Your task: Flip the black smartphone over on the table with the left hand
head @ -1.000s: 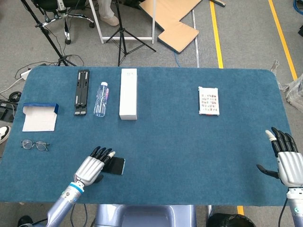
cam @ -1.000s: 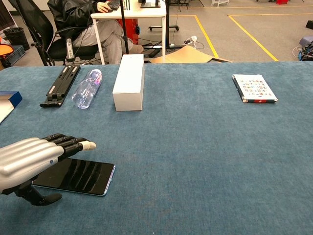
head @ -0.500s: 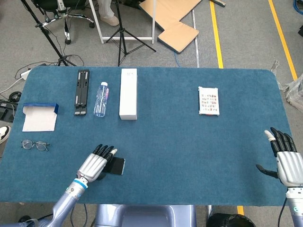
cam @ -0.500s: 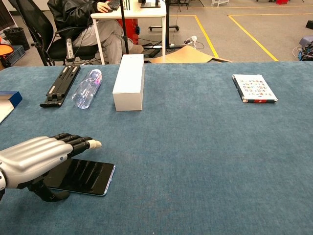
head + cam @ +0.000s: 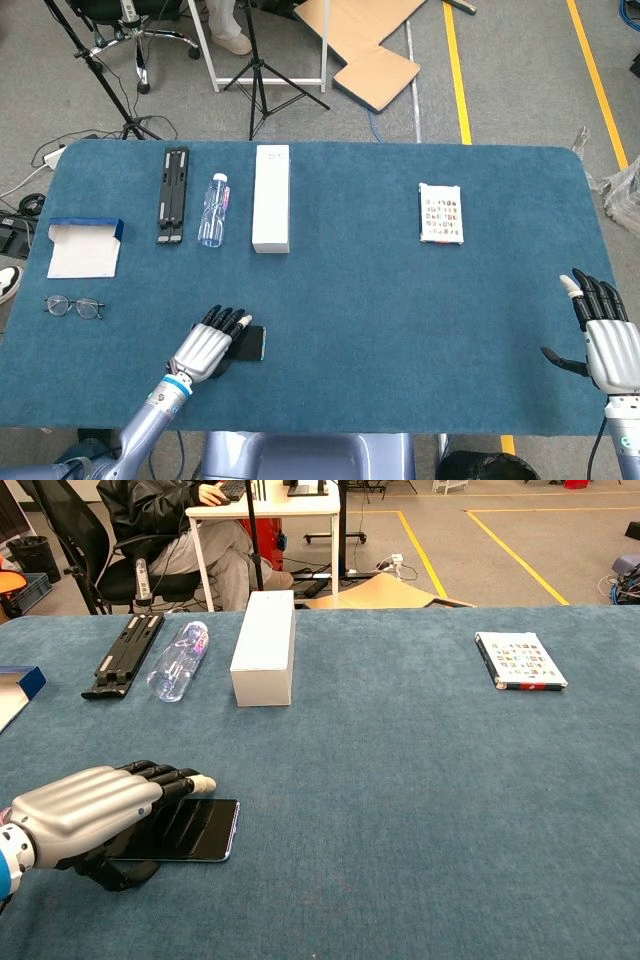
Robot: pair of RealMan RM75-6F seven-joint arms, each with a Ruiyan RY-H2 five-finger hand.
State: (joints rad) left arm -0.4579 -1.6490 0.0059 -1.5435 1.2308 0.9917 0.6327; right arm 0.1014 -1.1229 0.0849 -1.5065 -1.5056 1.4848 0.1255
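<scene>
You are working low in the left of the frame, where the black smartphone is lying flat on the blue counter, near its front edge. Your left robot hand is reaching over the phone's left portion, fingers stretched out together above the glossy face and the thumb tucked down beside the near edge. Whether the fingers are actually touching the glass, I cannot tell from either view; nothing is being pinched.

This thing is looking thin, stiff and slick, and probably light, so it is likely going to skate across the cloth if you push flat on it. The glass face is asking for gentle handling. The best hold is looking like the long edges: thumb under the near one, fingers on the far one, then lifting and rolling it over.

Your right robot hand is waiting at the lower right of the head view, fingers spread, holding nothing.
</scene>
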